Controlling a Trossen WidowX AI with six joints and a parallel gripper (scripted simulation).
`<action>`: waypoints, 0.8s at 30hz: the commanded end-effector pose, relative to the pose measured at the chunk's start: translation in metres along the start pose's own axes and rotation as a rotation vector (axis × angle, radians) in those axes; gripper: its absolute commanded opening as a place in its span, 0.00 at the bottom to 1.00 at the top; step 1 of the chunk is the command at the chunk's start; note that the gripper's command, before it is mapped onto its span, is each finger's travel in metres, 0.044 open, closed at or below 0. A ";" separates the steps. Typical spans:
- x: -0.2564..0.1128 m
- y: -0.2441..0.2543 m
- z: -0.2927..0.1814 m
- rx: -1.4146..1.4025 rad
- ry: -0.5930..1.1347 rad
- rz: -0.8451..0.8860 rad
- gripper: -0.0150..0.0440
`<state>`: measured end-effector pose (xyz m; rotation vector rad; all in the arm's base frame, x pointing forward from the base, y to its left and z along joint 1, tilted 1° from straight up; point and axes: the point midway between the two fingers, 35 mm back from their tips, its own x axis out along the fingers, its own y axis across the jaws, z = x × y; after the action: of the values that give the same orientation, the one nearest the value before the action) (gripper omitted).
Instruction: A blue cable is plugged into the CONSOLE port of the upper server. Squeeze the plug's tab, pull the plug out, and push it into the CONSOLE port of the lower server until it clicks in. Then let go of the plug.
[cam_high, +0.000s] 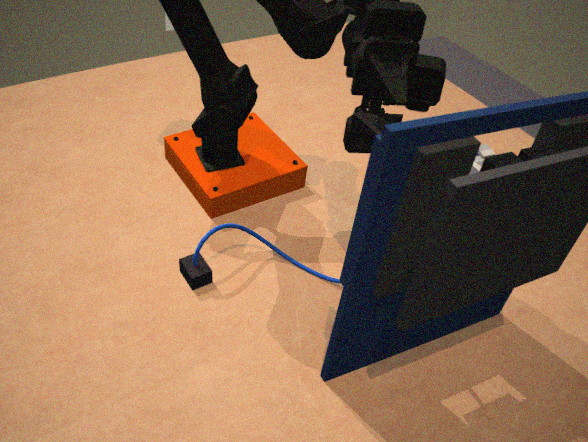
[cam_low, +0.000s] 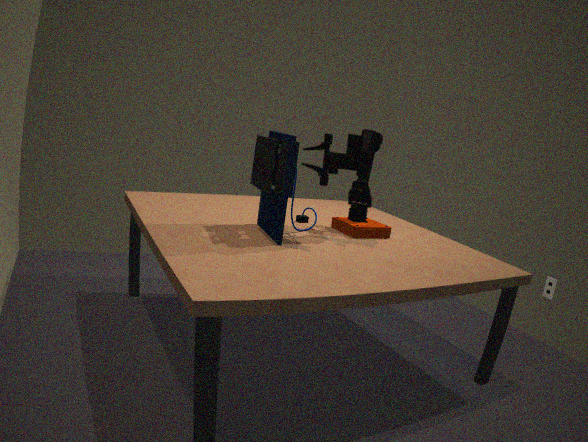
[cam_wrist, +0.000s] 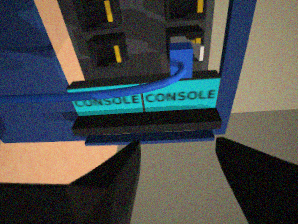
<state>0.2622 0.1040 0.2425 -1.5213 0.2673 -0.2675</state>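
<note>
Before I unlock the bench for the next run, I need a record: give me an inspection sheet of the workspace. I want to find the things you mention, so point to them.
Surface: wooden table (cam_high: 100, 350) (cam_low: 350, 270), shadows across it.
Job's things: blue plug (cam_wrist: 181, 55) at the right-hand of two CONSOLE labels (cam_wrist: 181, 96) in the wrist view; which server is upper, cannot tell.
Clutter: nothing seen.
Pincer: open (cam_low: 303, 156) (cam_wrist: 178, 142), facing the blue panel (cam_high: 357, 320) (cam_low: 272, 215), nothing between its fingers.
Cables: one blue cable (cam_high: 280, 252) (cam_low: 316, 220) (cam_wrist: 40, 98), arching from a black block (cam_high: 196, 272) (cam_low: 302, 219) on the table.
Surroundings: plain wall (cam_low: 425, 75), white outlet (cam_low: 549, 287).
</note>
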 end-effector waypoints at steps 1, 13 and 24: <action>-0.020 -0.012 0.015 -0.029 -0.101 -0.028 0.66; 0.036 -0.014 0.036 -0.027 -0.101 -0.035 0.66; 0.043 -0.015 0.040 -0.027 -0.101 -0.036 0.66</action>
<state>0.3094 0.1238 0.2593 -1.5632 0.1684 -0.2202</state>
